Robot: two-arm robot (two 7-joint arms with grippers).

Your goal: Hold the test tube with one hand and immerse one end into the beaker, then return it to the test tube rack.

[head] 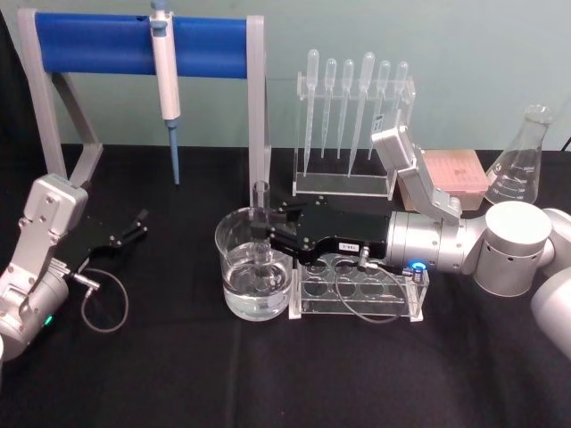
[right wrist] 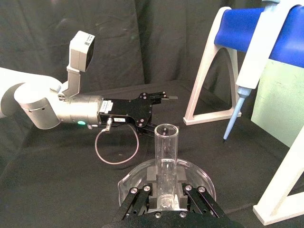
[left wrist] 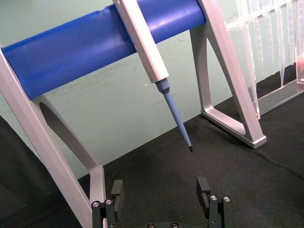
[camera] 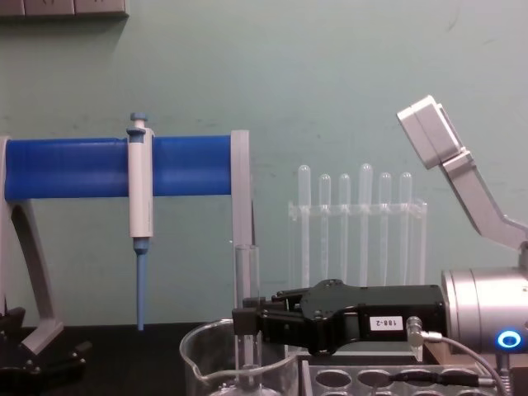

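The right hand (head: 260,234) reaches out right over the beaker (head: 230,267). Its jaws are shut tight on the test tube (head: 260,203) and pinch it near the middle. The tube stands straight up. Its open top pokes up above the beaker's rim, and its round bottom is down inside the beaker. It looks like the bottom goes into the water (head: 254,299) (the glass is clear, so how deep is hard to tell).

So I think this is the dipping step, and it looks about done.

The rack (head: 406,299) sits on the desk (head: 178,383) just beside the beaker, under the right hand's wrist. The holes I can see look empty.

Next, I think the hand should lift the tube straight up until its bottom is above the beaker's rim. Then it should slide over to a hole in the rack and go down slowly. The tube should be upright the whole way and not bump the rim (glass on glass can chip). The jaws should open only once the tube sits in its hole.

The left hand (head: 138,225) is parked low, well away from the beaker on the side far from the rack, near the blue stand (head: 116,45). Its jaws are wide open and hold nothing.
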